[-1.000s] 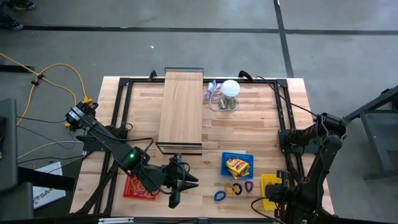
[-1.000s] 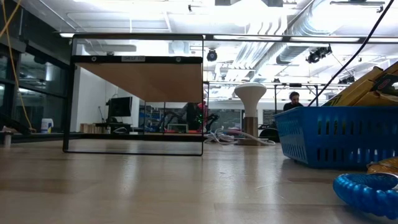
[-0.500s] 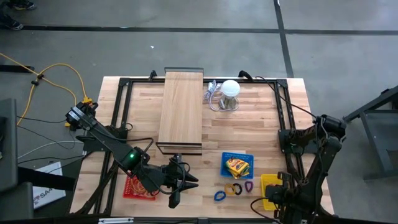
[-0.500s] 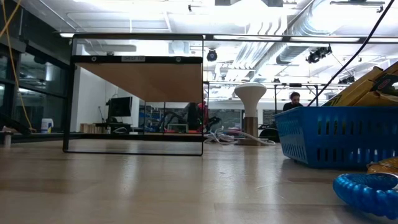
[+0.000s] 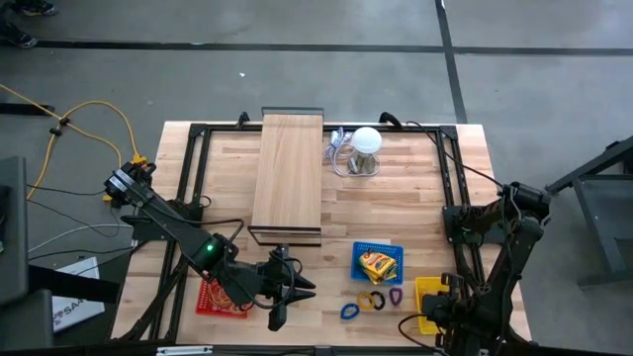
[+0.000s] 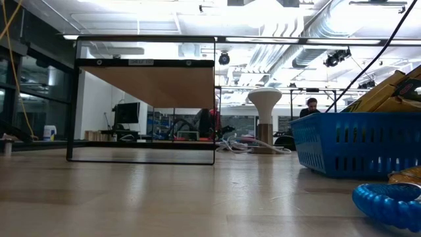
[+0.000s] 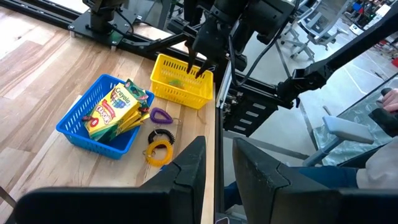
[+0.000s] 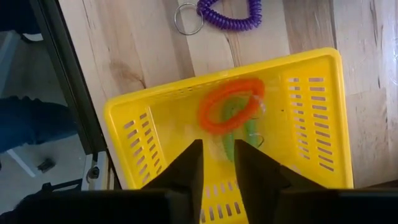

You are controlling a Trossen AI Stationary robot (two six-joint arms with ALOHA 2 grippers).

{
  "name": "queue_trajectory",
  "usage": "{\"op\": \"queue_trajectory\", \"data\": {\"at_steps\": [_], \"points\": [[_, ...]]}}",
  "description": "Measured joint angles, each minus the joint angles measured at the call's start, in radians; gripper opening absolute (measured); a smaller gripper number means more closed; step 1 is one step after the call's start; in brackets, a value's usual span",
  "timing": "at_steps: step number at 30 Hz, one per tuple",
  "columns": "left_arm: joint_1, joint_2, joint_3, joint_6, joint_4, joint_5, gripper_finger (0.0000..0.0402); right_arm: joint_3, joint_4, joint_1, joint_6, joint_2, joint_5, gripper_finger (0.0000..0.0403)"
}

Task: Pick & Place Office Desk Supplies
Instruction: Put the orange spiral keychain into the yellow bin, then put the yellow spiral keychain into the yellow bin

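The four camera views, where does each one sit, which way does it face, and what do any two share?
High view: overhead, straight down on the table; both arms show.
Low view: at tabletop height, level across to the room; no arm shows, the blue basket sits close.
Left wrist view: on the left arm, past the left gripper toward the blue basket and yellow basket.
Right wrist view: on the right arm, past the right gripper down into the yellow basket, an orange coil inside.
Shared: both wrist views show the yellow basket.

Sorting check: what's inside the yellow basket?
In the yellow basket: an orange coil loop over a green one. The right gripper hangs above, hiding part of the floor.
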Motion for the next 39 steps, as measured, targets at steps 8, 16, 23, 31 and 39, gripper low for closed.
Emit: {"op": "queue_trajectory", "data": {"at_steps": [8, 16, 23, 31, 39], "points": [[0.0, 0.0, 0.0, 0.0, 0.0, 0.0, 0.0077, 0.0, 0.0, 0.0, -0.003, 0.0, 0.0, 0.0114], [0.0, 0.0, 0.0, 0.0, 0.0, 0.0, 0.0077, 0.0, 0.0, 0.0, -0.004, 0.0, 0.001, 0.0108], [0.0, 0.0, 0.0, 0.0, 0.0, 0.0, 0.0077, 0.0, 0.062, -0.007, -0.096, 0.0, 0.043, 0.0107], [0.0, 0.0, 0.0, 0.0, 0.0, 0.0, 0.0077, 0.0, 0.207, -0.085, -0.389, 0.0, 0.054, 0.0107], [0.0, 0.0, 0.0, 0.0, 0.0, 0.0, 0.0077, 0.0, 0.435, -0.217, -0.792, 0.0, 0.053, 0.0107]]}}
